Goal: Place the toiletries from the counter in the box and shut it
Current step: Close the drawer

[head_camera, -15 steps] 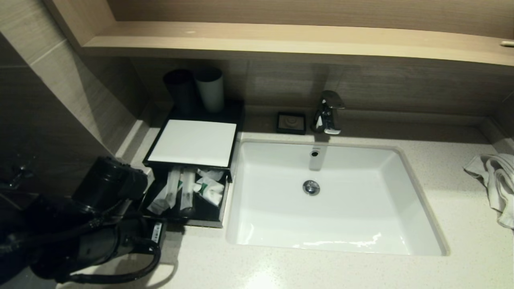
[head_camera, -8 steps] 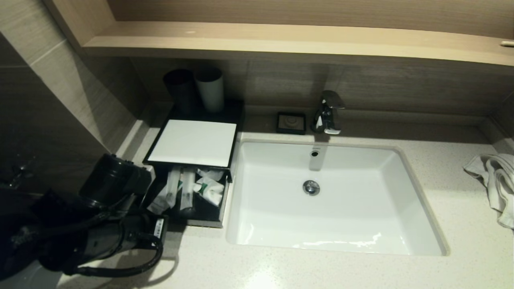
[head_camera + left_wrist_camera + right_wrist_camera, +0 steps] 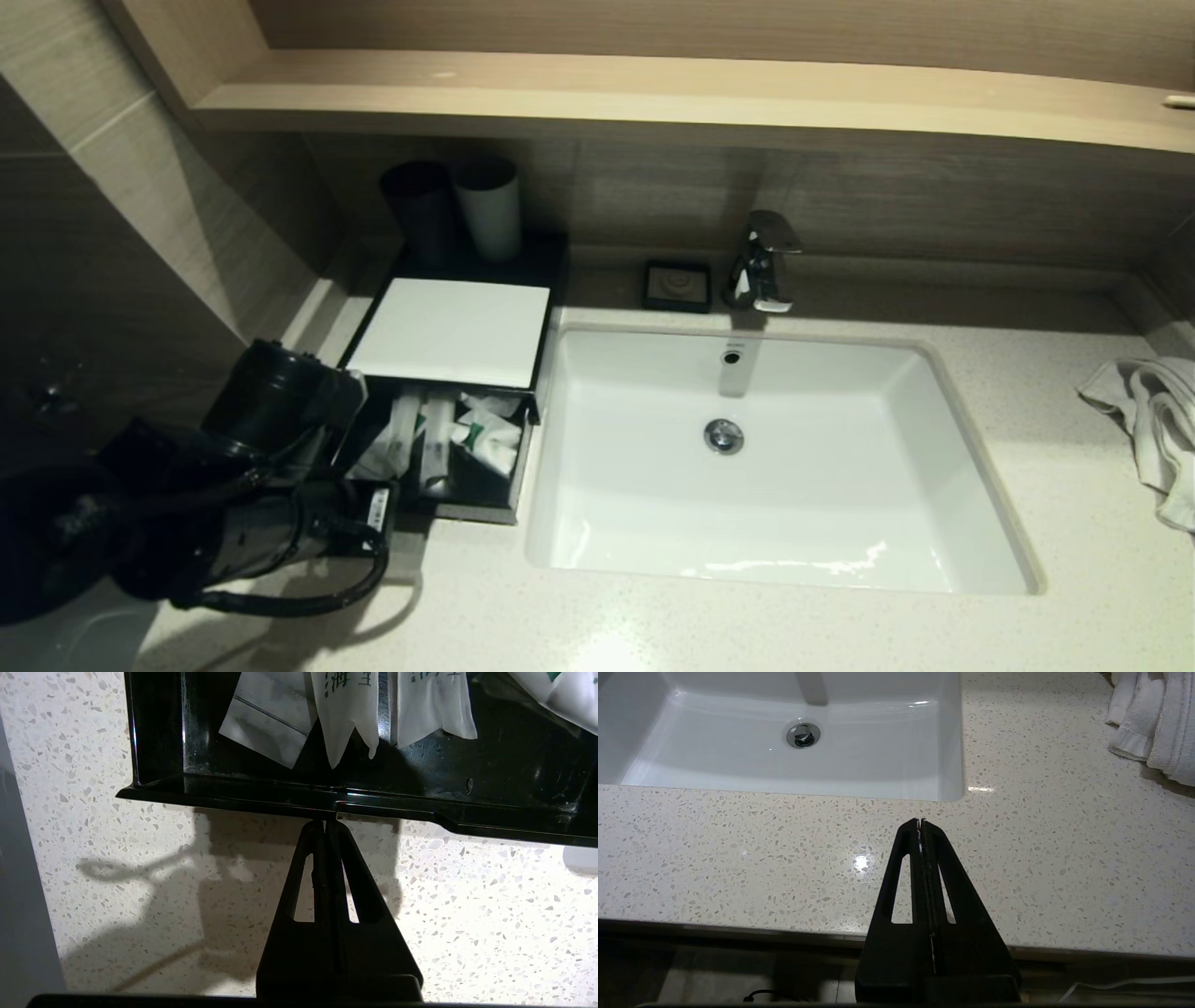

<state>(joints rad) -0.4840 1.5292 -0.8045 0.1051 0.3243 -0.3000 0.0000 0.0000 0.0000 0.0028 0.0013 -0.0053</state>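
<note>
A black box with a white top (image 3: 453, 331) stands left of the sink. Its black drawer (image 3: 471, 509) is pulled out toward me and holds several white toiletry sachets (image 3: 420, 439). In the left wrist view the sachets (image 3: 345, 714) lie inside the drawer, behind its front lip (image 3: 233, 794). My left gripper (image 3: 325, 820) is shut and empty, its tips against the drawer's front lip. The left arm (image 3: 280, 532) covers the drawer's near left corner. My right gripper (image 3: 920, 821) is shut and empty over the counter's front strip, near the sink's front corner.
The white sink (image 3: 579, 555) fills the middle, with a chrome faucet (image 3: 764, 261) and a black soap dish (image 3: 677, 285) behind it. A black cup (image 3: 420, 210) and a white cup (image 3: 488, 207) stand on the back of the box's top. A white towel (image 3: 1153, 420) lies at the right. A wooden shelf (image 3: 653, 93) overhangs.
My left arm has moved forward toward the box. The drawer's front edge has slid a little way in toward the white top. The right side has not changed.
</note>
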